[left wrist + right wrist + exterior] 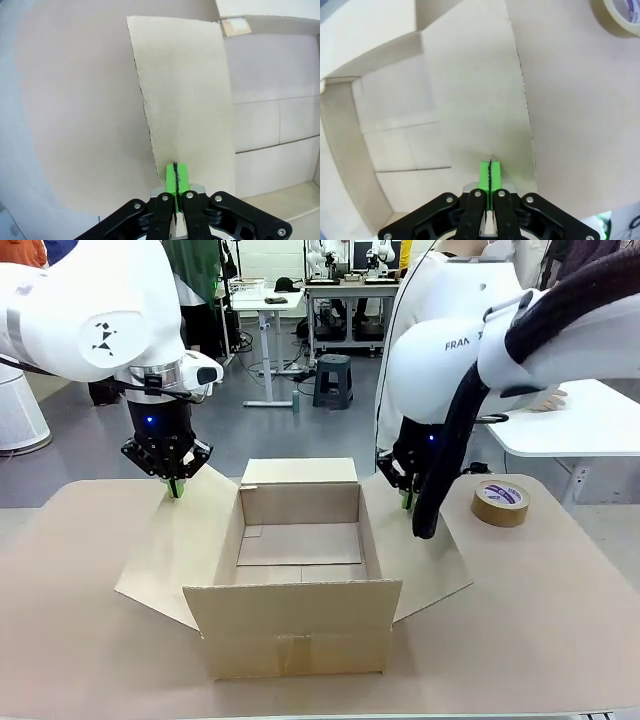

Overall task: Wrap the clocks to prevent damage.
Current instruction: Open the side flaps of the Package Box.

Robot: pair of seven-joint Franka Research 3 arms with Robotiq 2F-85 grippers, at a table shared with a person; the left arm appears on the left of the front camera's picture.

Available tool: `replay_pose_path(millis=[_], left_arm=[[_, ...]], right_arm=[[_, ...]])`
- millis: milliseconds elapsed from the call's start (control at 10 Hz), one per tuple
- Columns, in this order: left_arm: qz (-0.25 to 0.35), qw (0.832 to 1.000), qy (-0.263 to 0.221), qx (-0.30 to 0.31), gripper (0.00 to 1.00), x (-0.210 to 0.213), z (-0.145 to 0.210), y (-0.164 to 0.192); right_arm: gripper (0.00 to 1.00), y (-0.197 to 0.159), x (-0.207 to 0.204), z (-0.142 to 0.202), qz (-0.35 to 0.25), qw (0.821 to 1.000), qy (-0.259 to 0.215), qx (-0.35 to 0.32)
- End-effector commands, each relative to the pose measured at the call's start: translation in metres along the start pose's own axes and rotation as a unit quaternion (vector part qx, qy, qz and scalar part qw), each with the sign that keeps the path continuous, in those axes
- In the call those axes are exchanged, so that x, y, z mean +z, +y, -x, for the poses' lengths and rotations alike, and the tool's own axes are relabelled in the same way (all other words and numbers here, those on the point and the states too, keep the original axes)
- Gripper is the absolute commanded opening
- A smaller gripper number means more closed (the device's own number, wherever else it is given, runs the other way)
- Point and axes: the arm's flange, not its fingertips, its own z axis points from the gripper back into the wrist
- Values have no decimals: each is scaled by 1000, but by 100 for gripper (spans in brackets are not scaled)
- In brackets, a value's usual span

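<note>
The clocks are out of view. An open cardboard box [298, 625] stands mid-table with its inside bare. My left gripper [176, 487] is shut, its green tips pointing down at the far edge of the box's left flap [180, 540]. In the left wrist view the left gripper [175, 176] has its pads pressed together, nothing between them, over that flap [185, 100]. My right gripper [407, 500] is shut too, at the far end of the right flap [425, 565]. The right wrist view shows the right gripper [490, 174] over the right flap [480, 100].
A roll of brown tape [501, 502] lies on the table right of the box, and the roll of tape [620, 15] also sits at the right wrist view's top corner. The beige table [560, 640] has free room in front and at both sides. A white table [580, 425] stands behind on the right.
</note>
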Motion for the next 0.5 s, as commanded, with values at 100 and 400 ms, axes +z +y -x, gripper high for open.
replay_pose_path(millis=[100,400], left_arm=[[-5,1000,7,14,0,-20,-3,16],[46,998,12,32,0,-49,-8,28]], right_arm=[[1,-17,-21,-8,27,999,-12,-35],[1,-27,-48,-11,1,999,18,-39]])
